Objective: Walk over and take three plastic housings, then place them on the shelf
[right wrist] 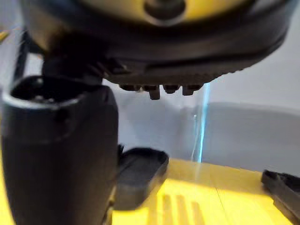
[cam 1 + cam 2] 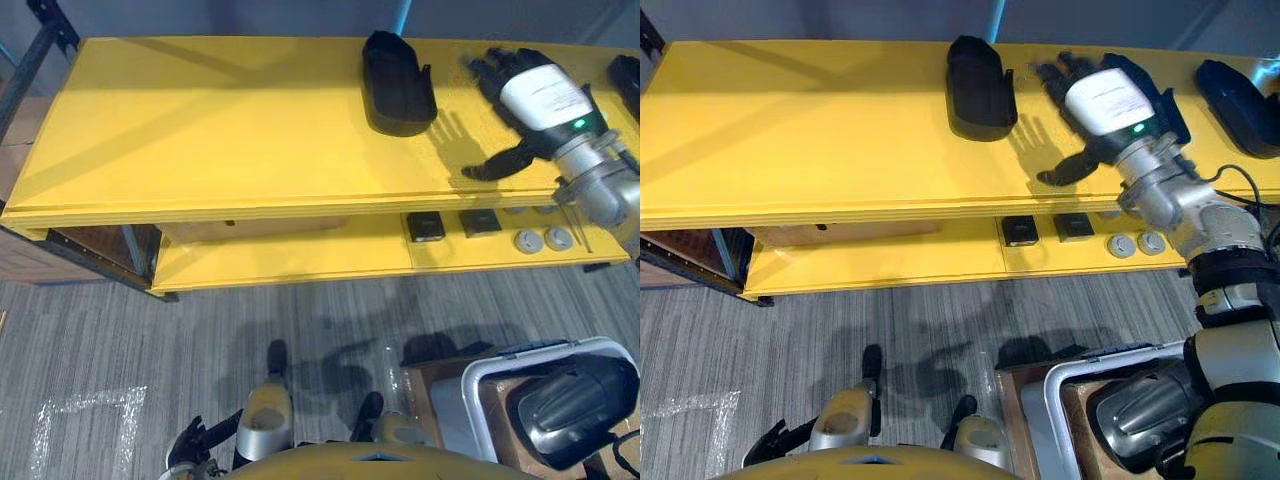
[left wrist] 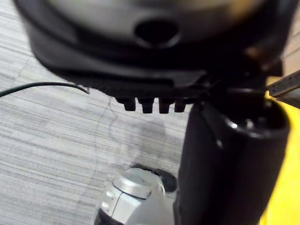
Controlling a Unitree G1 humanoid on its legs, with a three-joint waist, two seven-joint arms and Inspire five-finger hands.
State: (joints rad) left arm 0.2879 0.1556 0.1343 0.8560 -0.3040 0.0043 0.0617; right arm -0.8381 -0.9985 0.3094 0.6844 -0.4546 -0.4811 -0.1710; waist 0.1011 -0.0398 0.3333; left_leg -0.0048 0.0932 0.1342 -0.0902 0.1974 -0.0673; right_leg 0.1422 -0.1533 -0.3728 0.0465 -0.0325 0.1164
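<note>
A black plastic housing lies on the yellow shelf top, towards the back and right of the middle. A second housing lies at the far right end. My right hand hovers over the shelf top between the two, open with its fingers spread and the thumb out to the side, holding nothing. The right wrist view shows both housings past the hand. My left hand hangs low by my side over the floor, fingers relaxed and empty.
A white-rimmed bin at the lower right holds a dark glossy housing. The lower shelf carries small black squares, grey discs and a cardboard box. Grey carpet has white tape marks.
</note>
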